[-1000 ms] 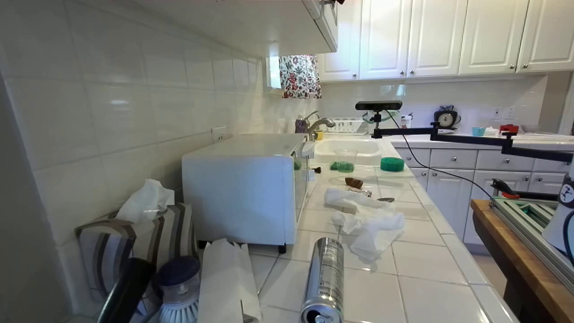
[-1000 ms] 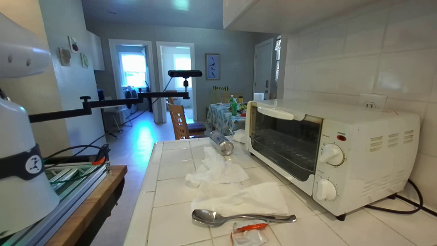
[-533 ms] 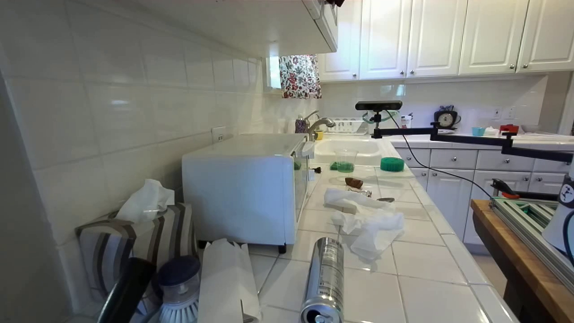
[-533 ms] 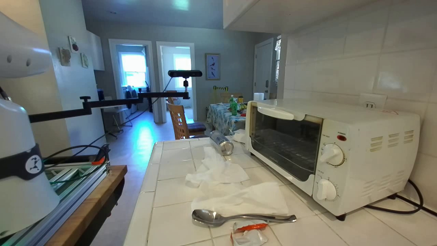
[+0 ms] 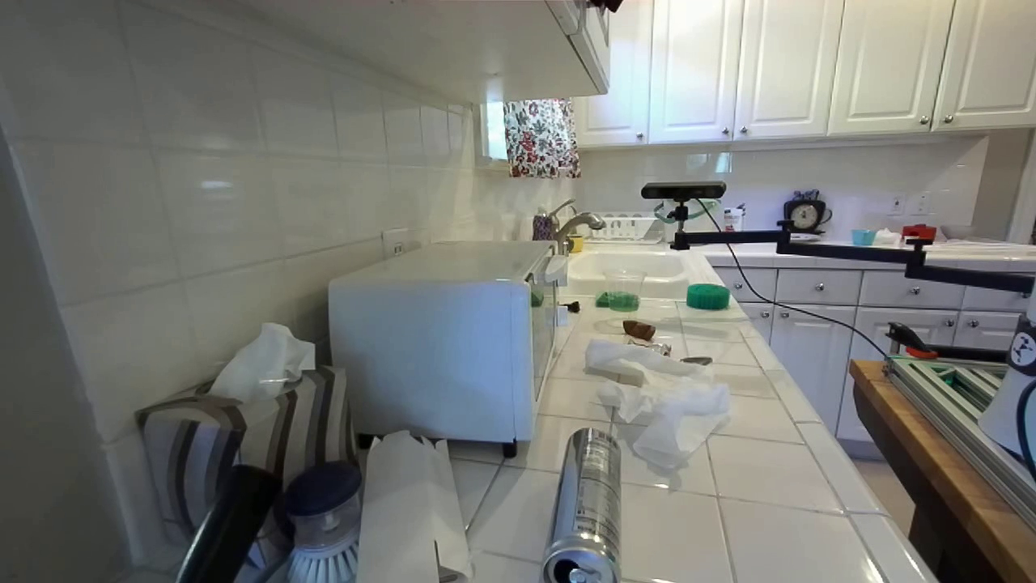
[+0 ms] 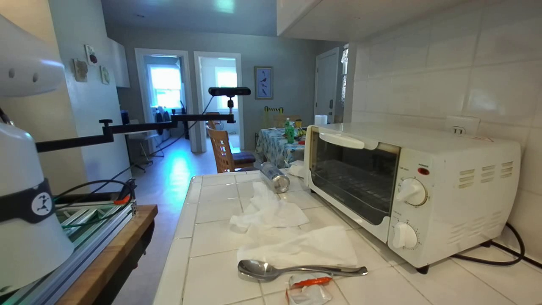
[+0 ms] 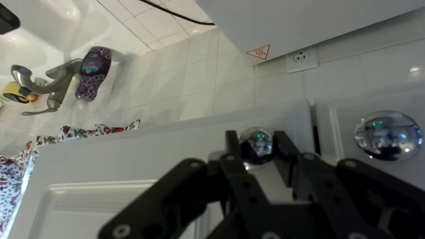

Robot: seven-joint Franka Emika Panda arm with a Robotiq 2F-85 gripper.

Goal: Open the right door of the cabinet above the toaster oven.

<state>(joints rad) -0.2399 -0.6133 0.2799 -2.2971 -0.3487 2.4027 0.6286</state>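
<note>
The right door (image 7: 132, 157) is white with a raised moulding and a round shiny knob (image 7: 256, 149); it looks closed or nearly so. My black gripper (image 7: 255, 141) has its fingertips on both sides of this knob, with no clear gap, and appears shut on it. In an exterior view only the edge of the right door (image 5: 600, 50) shows, with a dark part of my gripper (image 5: 605, 4) at the frame's top. The white cabinet shows mostly its underside in both exterior views (image 5: 421, 48) (image 6: 360, 21). The white toaster oven (image 5: 429, 356) (image 6: 461, 169) stands below it.
The left door's knob (image 7: 388, 136) is close beside the gripper. A camera on a black bracket (image 5: 684, 190) (image 6: 230, 91) reaches over the counter's edge. A can (image 5: 584, 510), crumpled paper (image 5: 664, 405) and a spoon (image 6: 296, 269) lie on the counter. A sink (image 5: 631, 263) is beyond.
Between one second and half a second ago the dark gripper part shifted slightly down and towards the cabinet, and the white arm link moved slightly. Since then nothing visibly differs; the door has not visibly moved.
</note>
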